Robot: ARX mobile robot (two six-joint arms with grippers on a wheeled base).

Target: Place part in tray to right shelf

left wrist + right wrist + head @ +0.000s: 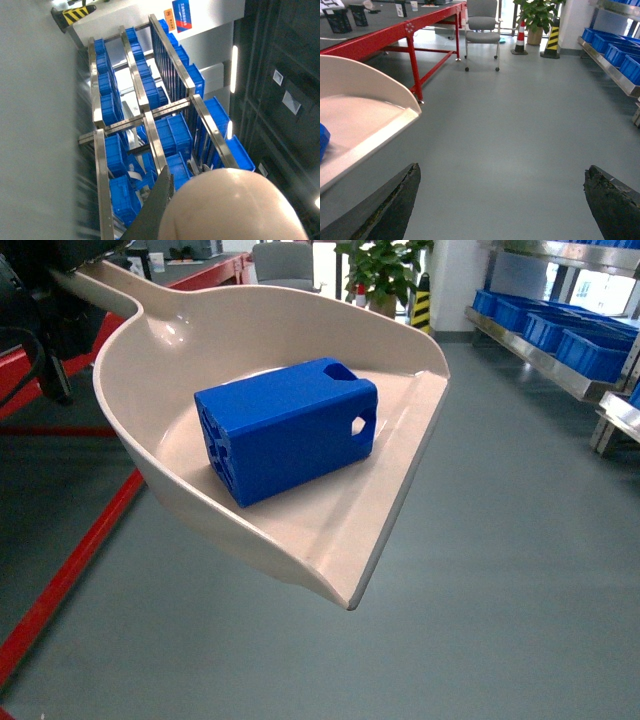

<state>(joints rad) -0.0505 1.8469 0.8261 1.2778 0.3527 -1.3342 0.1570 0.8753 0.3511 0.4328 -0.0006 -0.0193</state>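
Lying in the smooth beige tray (300, 540) – the ribbed blue part (285, 428); right pincer (502, 200) spread, left's state unclear.

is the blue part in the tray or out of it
In. The part lies on its side on the tray's floor, inside the curved walls, short of the open lip. The tray is held above the floor, shelf off to the right.

The head view looks forward and down, very near the beige tray (300, 540), with the right shelf (560, 340) far off at right. The right wrist view faces level across the floor, sharing that tray's lip (365, 130) and the shelf (615, 60). The left wrist view (rolled sideways) faces the shelf (145, 120) from afar.
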